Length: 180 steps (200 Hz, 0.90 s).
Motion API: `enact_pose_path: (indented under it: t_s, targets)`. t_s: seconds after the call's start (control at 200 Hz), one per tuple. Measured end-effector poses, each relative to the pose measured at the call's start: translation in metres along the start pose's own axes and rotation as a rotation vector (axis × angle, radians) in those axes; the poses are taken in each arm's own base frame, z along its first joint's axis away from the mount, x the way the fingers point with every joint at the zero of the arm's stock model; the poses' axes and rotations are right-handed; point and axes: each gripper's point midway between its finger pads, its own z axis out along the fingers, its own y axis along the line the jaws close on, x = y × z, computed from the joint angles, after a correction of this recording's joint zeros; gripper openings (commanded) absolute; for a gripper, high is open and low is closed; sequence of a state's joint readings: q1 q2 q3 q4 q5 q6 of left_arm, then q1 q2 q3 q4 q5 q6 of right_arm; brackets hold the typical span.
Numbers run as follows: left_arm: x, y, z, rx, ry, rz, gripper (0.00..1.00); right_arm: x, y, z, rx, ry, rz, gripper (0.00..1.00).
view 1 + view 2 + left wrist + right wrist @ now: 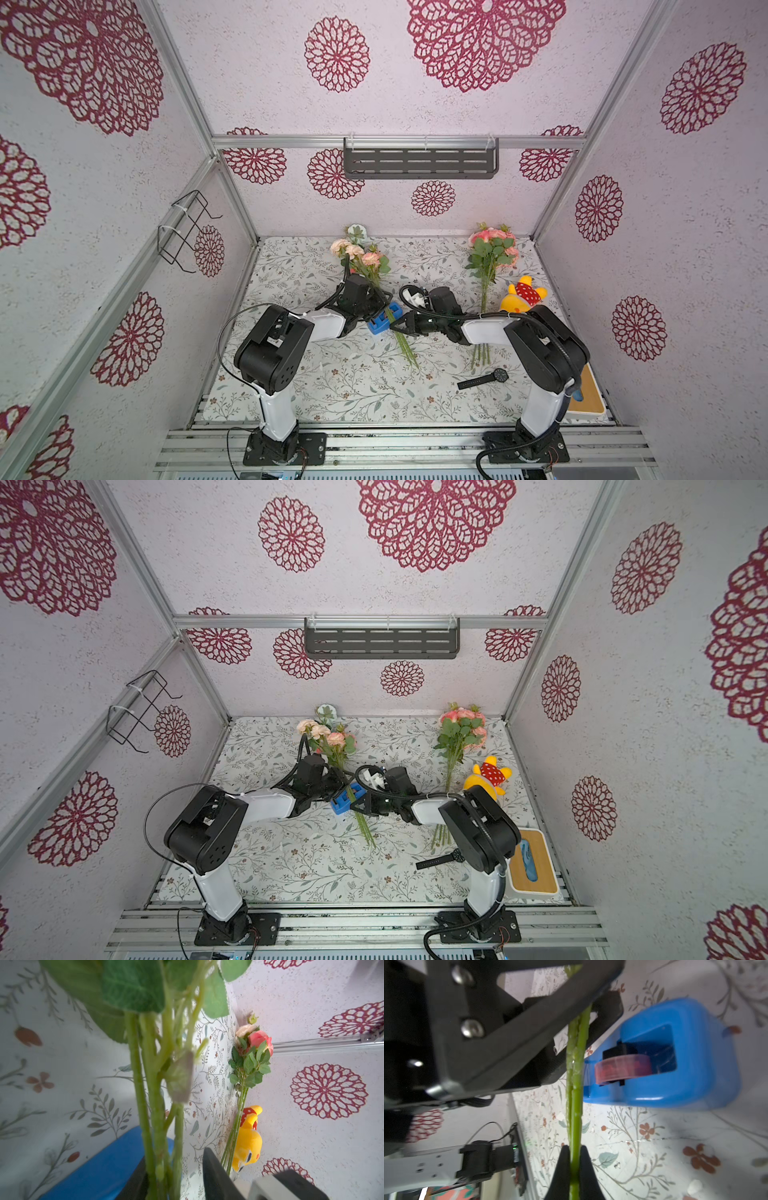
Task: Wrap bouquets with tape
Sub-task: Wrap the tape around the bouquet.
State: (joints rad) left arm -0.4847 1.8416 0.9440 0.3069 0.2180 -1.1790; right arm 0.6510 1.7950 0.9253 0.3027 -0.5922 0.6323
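1. Your right fingers clamp the bouquet by its stems, which run front-to-back.
2. Your left fingers stand parted, straddling those stems nearer the blooms.
3. The tape dispenser sits just beside the stems, on the left arm's side.

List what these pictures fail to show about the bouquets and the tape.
Tape roll: loose end hidden behind the bouquet stems, right wrist view.
Left gripper: seen only small in both top views.
Pale patch on the stems, left wrist view: too blurred to call tape.
Second bouquet: mid-stems under the right arm in both top views.
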Motion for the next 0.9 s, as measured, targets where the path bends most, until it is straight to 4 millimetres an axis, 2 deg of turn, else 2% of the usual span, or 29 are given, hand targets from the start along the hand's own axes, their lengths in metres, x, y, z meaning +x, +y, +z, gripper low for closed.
enact_pose_path:
  t_s: [0.08, 0.245, 0.33, 0.415, 0.495, 0.56, 0.62, 0.721, 0.811, 0.901]
  targets:
    - [-0.002, 0.000, 0.000, -0.029, 0.003, 0.004, 0.35, -0.003, 0.001, 0.001, 0.164, -0.005, -0.095, 0.00]
    - [0.002, 0.007, -0.001, -0.088, 0.032, 0.007, 0.22, 0.005, 0.001, 0.002, 0.419, 0.000, -0.265, 0.00]
    - [0.006, 0.010, -0.001, -0.104, 0.043, 0.007, 0.14, 0.007, -0.001, 0.001, 0.483, 0.000, -0.306, 0.00]
    - [0.006, 0.012, -0.001, -0.112, 0.042, 0.004, 0.00, 0.005, -0.002, 0.003, 0.509, 0.000, -0.318, 0.00]
    - [0.003, 0.014, -0.002, -0.122, 0.030, 0.004, 0.00, 0.003, -0.004, 0.006, 0.520, -0.001, -0.324, 0.00]
    - [0.002, 0.015, -0.002, -0.126, 0.026, 0.002, 0.00, 0.002, -0.004, 0.006, 0.516, -0.002, -0.321, 0.27]
    - [0.004, 0.015, -0.002, -0.125, 0.035, -0.003, 0.00, 0.000, -0.003, 0.007, 0.499, 0.000, -0.325, 0.38]
    - [0.007, 0.016, -0.002, -0.123, 0.045, -0.008, 0.00, -0.003, -0.006, 0.002, 0.458, -0.009, -0.298, 0.45]
    - [0.008, 0.015, -0.002, -0.113, 0.049, -0.018, 0.00, -0.009, -0.011, -0.015, 0.415, -0.020, -0.247, 0.48]
    - [0.006, 0.010, -0.001, -0.096, 0.043, -0.020, 0.00, -0.025, -0.009, -0.034, 0.369, -0.062, -0.203, 0.48]
